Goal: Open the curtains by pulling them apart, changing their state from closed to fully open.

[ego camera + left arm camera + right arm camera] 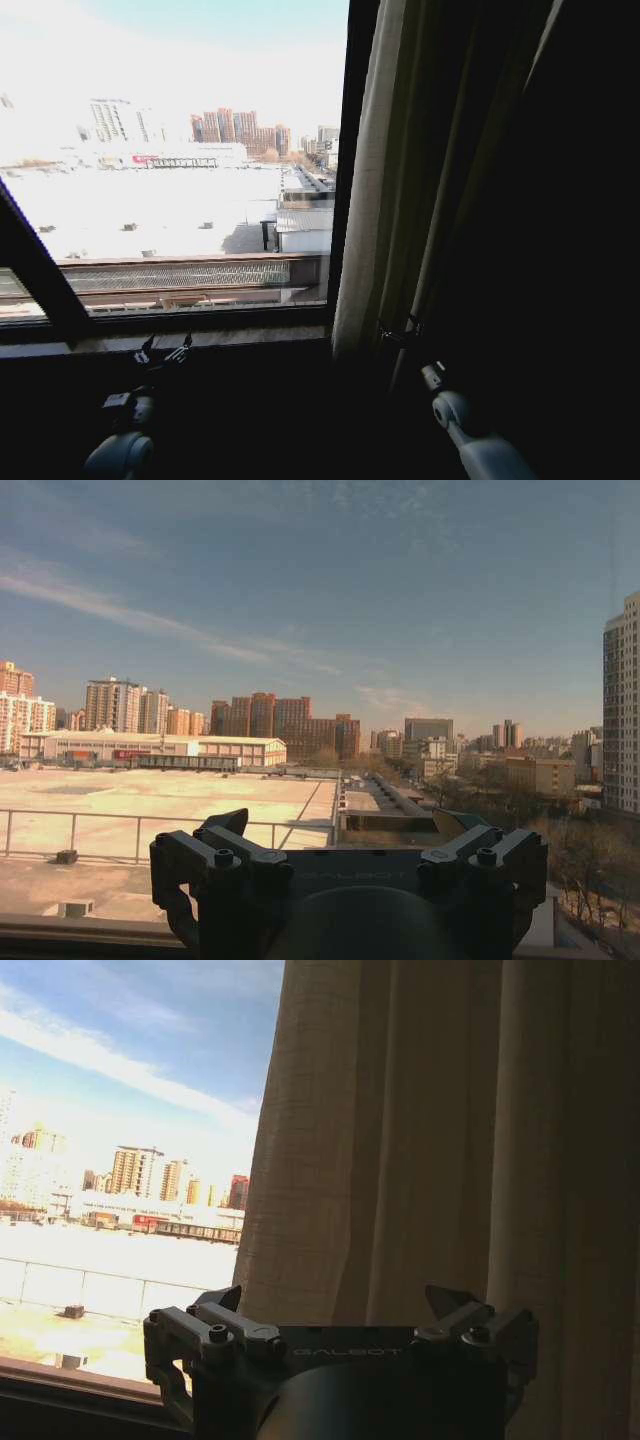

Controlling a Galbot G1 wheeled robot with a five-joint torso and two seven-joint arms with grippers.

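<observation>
The right end effector (398,333) sits low at the inner edge of the gathered curtain (385,180), just above sill height; in its own wrist view its two fingers (222,1305) stand spread with nothing between them, the pleated fabric hanging just beyond. The left end effector (165,352) rests near the window sill (240,338), fingers parted and empty, pointed out through bare glass at rooftops and distant buildings. The curtain is bunched on the right side of the window (180,180), cream-beige where the folds stack thick, with darker cloth further right in shadow; whether that is a separate drape is hard to say. Most of the glass ahead already looks uncovered, so the task seems near its end on this side. The fabric appears thin, soft and light: it should slide with little force but will fold and slip rather than push as a sheet. A pinch across a thick bundle of pleats at the leading edge looks the surest hold; a single layer could slide out of the fingers.
</observation>
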